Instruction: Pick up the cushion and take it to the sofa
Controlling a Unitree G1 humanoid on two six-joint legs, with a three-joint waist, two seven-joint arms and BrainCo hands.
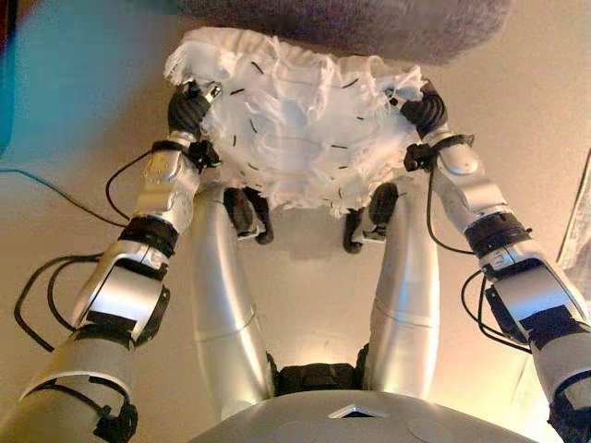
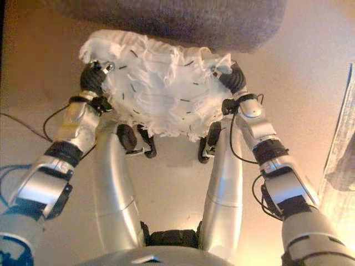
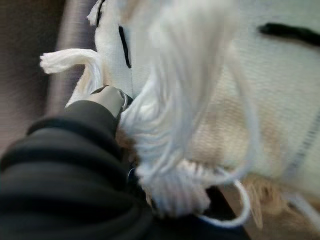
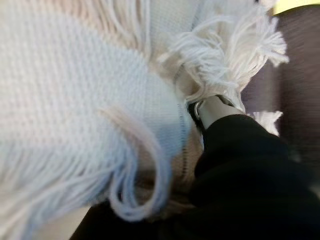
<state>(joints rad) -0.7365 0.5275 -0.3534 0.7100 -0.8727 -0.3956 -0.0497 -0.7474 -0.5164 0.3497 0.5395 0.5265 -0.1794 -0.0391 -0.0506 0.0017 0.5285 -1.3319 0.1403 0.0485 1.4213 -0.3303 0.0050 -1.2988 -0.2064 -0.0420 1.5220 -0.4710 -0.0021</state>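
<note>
A white knitted cushion (image 1: 295, 120) with fringed edges and short black stitches is held up off the floor between my two hands. My left hand (image 1: 189, 109) presses against its left side and my right hand (image 1: 423, 109) against its right side. Their dark ribbed covers show, half buried in the fringe. The far edge of the cushion reaches the front of the grey sofa (image 1: 369, 23) at the top of the eye views. Both wrist views are filled from close up by the cushion's weave (image 3: 240, 90) and tassels (image 4: 225, 45), past the dark covers (image 3: 65, 150) (image 4: 250, 160).
Beige floor (image 1: 517, 120) lies around and below the cushion. A teal tint (image 1: 55, 74) fills the upper left corner. A grey, cloth-like thing (image 2: 341, 149) stands along the right edge.
</note>
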